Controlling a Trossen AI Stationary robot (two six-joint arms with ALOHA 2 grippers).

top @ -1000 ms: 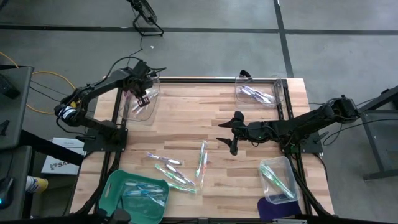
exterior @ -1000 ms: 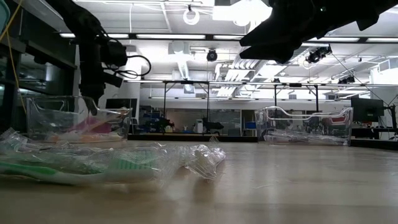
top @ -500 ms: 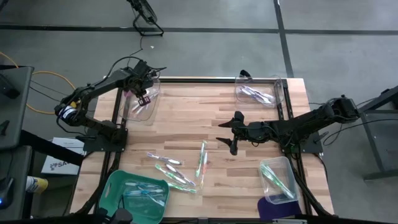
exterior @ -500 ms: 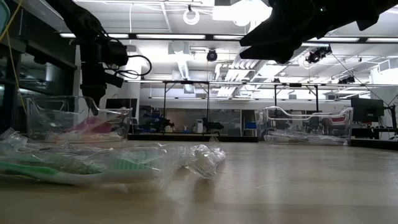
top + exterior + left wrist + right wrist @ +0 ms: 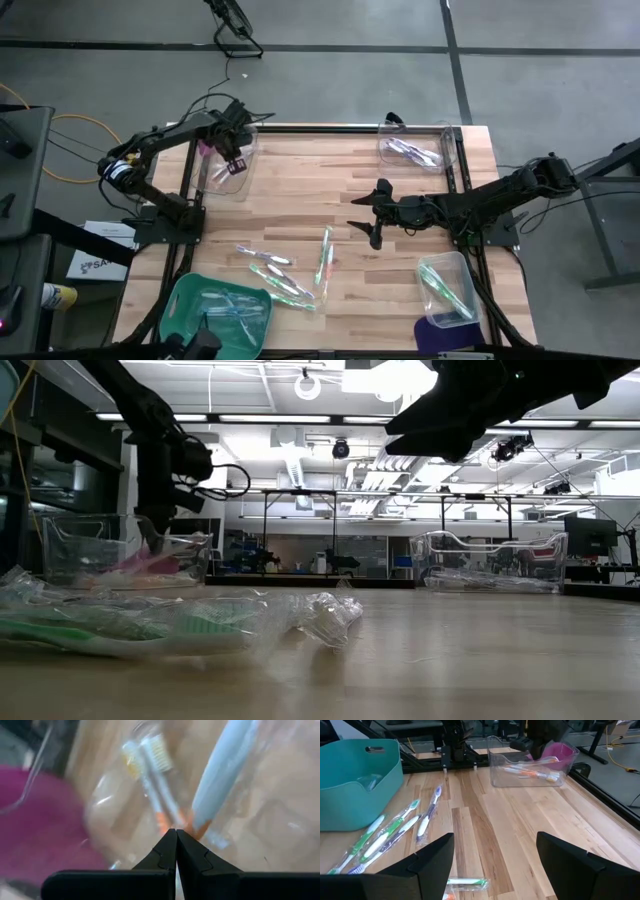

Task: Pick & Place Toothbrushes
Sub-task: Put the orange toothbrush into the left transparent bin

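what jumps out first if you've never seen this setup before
The loose wrapped toothbrushes scattered on the wooden table near its front edge catch the eye first, beside a teal bin at the front left corner. The right hand hovers open above mid-table. The left hand, fingers shut, is at the clear bin at the back left, over orange-handled toothbrushes.

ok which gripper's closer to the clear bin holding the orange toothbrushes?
Left. The left gripper hangs over the clear bin at the table's far-left corner; the right gripper hovers mid-table, well away from it.
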